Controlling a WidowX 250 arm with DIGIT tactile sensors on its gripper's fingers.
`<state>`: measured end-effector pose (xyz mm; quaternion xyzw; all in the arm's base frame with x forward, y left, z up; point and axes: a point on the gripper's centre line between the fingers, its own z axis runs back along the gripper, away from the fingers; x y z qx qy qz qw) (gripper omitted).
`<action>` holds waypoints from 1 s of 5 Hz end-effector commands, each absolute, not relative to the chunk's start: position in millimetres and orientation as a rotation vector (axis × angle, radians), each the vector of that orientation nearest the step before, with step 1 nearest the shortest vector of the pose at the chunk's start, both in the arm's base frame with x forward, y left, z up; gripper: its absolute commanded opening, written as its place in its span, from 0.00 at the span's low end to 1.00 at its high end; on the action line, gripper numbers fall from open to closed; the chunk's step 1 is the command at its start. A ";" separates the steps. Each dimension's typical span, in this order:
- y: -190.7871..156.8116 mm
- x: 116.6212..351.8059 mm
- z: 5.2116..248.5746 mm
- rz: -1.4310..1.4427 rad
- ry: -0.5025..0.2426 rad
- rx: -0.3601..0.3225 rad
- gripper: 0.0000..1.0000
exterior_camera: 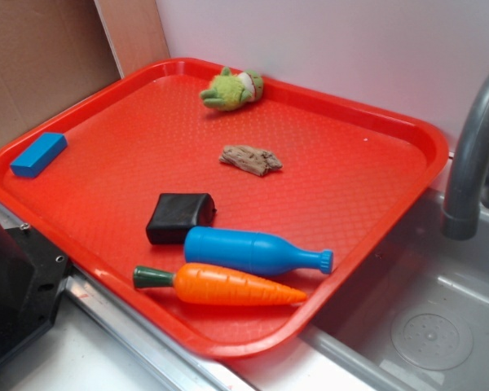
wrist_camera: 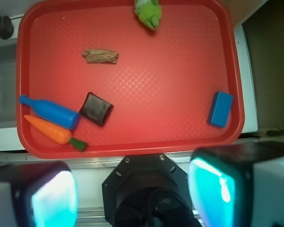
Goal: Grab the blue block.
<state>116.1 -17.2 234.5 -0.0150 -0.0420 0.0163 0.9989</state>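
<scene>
The gripper (wrist_camera: 132,194) hangs above the near edge of the red tray (wrist_camera: 132,146), its fingers (wrist_camera: 54,198) spread wide, holding and touching nothing. The blue block (wrist_camera: 220,109) lies flat near the tray's corner, well apart from the black pouch (wrist_camera: 96,109) and blue bottle (wrist_camera: 49,112).

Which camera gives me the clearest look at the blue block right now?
The wrist view: the blue block is seen from above, whole and unobstructed, lying by the red tray's right rim. The exterior view shows it obliquely in the tray's far-left corner, still fully visible but farther from the camera.
</scene>
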 end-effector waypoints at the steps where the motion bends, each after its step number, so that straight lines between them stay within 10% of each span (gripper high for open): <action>1: -17.2 116.1 234.5 0.033 -0.084 -0.030 1.00; 5: 131.8 113.6 81.2 0.441 -0.127 0.057 1.00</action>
